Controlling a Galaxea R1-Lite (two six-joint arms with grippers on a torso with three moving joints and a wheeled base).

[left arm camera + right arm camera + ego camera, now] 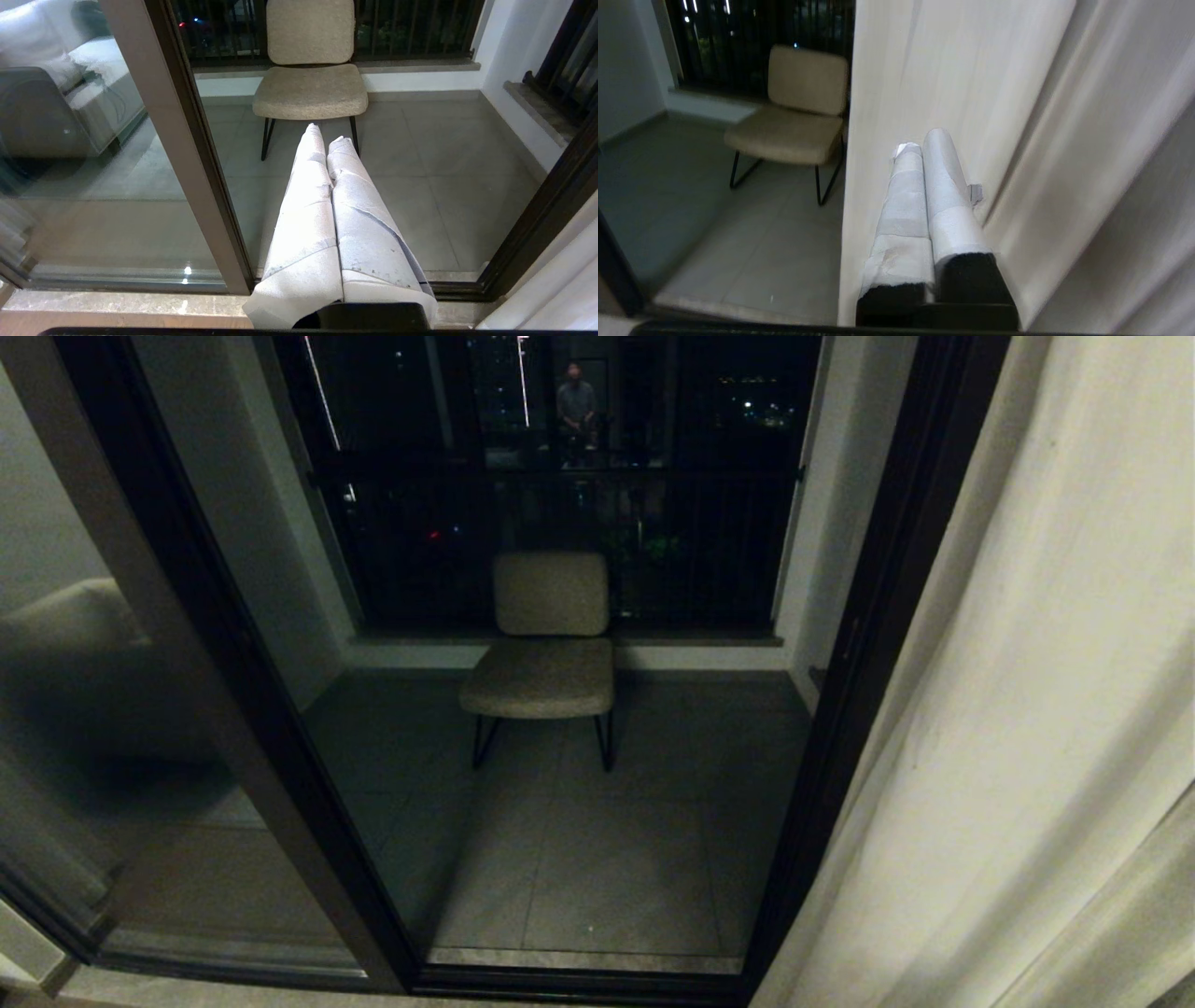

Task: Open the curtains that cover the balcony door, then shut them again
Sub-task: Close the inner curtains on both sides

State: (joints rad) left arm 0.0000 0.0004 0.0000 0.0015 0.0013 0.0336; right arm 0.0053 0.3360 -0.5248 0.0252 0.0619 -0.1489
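Both grippers pressed closed and empty: right gripper [920,140] against curtain [966,84], chair [546,644] at twelve o'clock behind door [878,616], left gripper [327,135] idle.

Night outside — a beige chair [551,639] on grey floor tiles [597,868], white walls [233,523], dark railing [560,513] behind

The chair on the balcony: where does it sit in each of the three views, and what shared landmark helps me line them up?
Head view: chair centre, beyond the glass, its back to the railing.
Left wrist view: chair top centre, past the left tool.
Right wrist view: chair upper left, beside the curtain edge.
Shared landmark: the dark railing behind the chair.
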